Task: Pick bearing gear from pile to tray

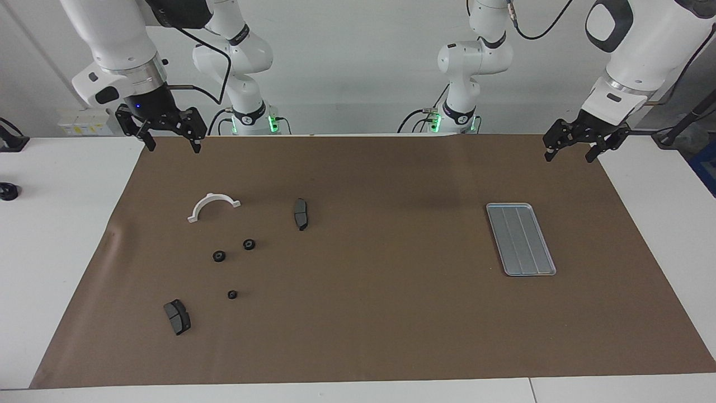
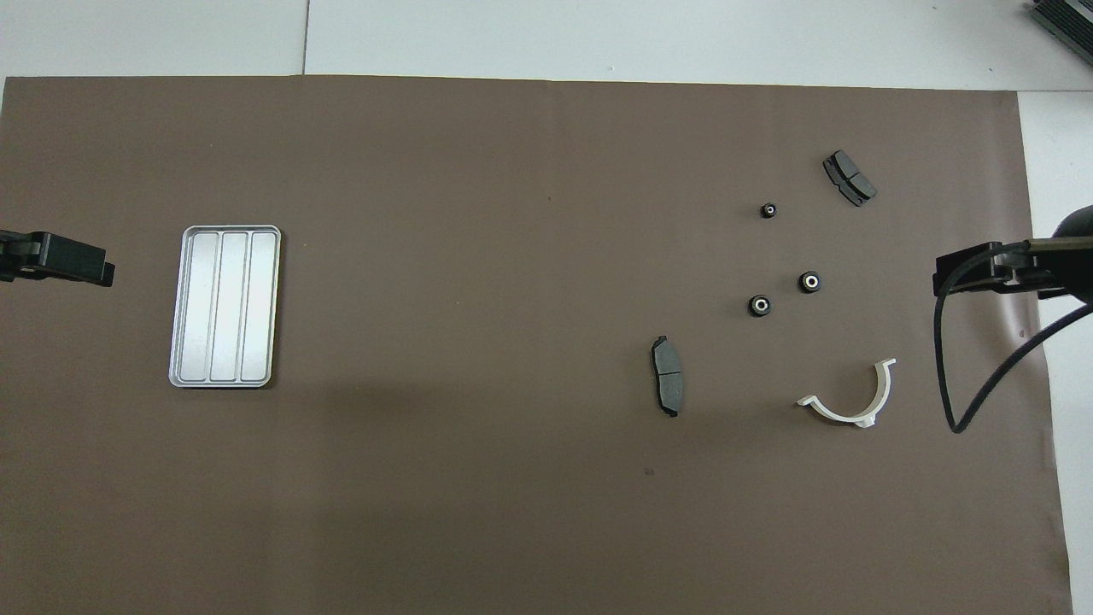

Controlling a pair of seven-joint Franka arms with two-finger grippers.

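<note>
The pile lies on the brown mat toward the right arm's end. It holds three small black bearing gears (image 1: 249,244) (image 1: 219,256) (image 1: 232,294), also seen from overhead (image 2: 809,281) (image 2: 759,305) (image 2: 768,210). With them are two dark grey brake pads (image 1: 301,214) (image 1: 177,317) and a white half-ring bracket (image 1: 213,205). The silver tray (image 1: 520,239) (image 2: 225,306) sits empty toward the left arm's end. My right gripper (image 1: 173,146) hangs open over the mat's right end, holding nothing. My left gripper (image 1: 569,157) is also open and empty, over the mat's left end near the tray.
The brown mat (image 1: 380,313) covers most of the white table. A small black object (image 1: 8,191) rests on the bare table past the right arm's end. A black cable (image 2: 965,410) loops down from the right arm.
</note>
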